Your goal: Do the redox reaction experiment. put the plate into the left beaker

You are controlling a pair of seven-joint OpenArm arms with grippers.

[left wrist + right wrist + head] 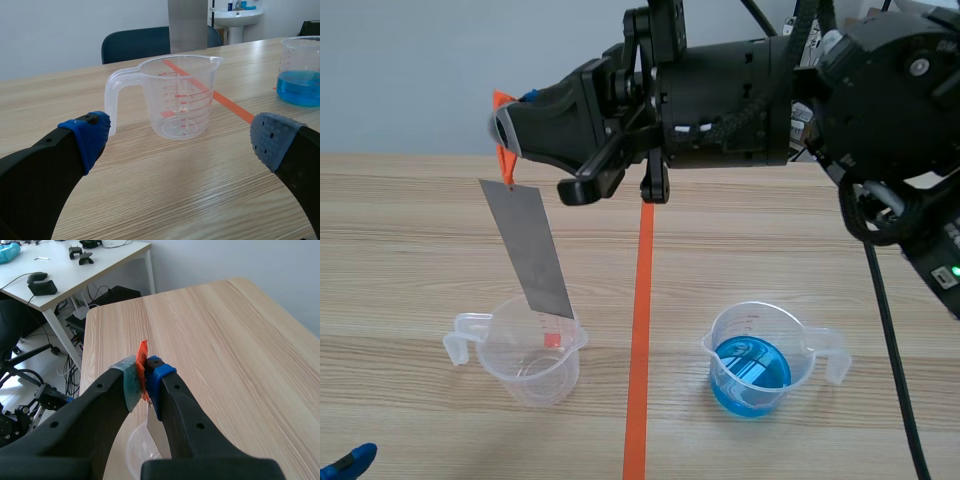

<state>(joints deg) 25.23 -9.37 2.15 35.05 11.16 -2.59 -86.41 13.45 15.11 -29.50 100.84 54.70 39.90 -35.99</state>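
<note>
Overhead, the right arm (750,90) reached in across the counter (410,230), and the right jaws were clamped on an orange tag (504,130) fixed to the top of a thin grey metal plate (532,250). The plate hung tilted from that tag, its lower end at the mouth of the left beaker (530,350), a clear, empty measuring jug with red markings and its handle turned away from the tape line (640,330). Whether the plate's edge had dipped below the rim could not be told. From the right wrist camera, the two pads were pressed together on the tag (143,365), with the plate (157,432) hanging beneath them over the beaker's rim (135,452).

Across the orange tape line stood the right beaker (755,360), partly filled with blue liquid, well apart from the left one.

Low on the counter, the left jaws stood wide open and held nothing, their blue pads (87,132) spread either side of the left beaker (175,95), which sat a little ahead of them. The plate (187,25) showed above that beaker.
</note>
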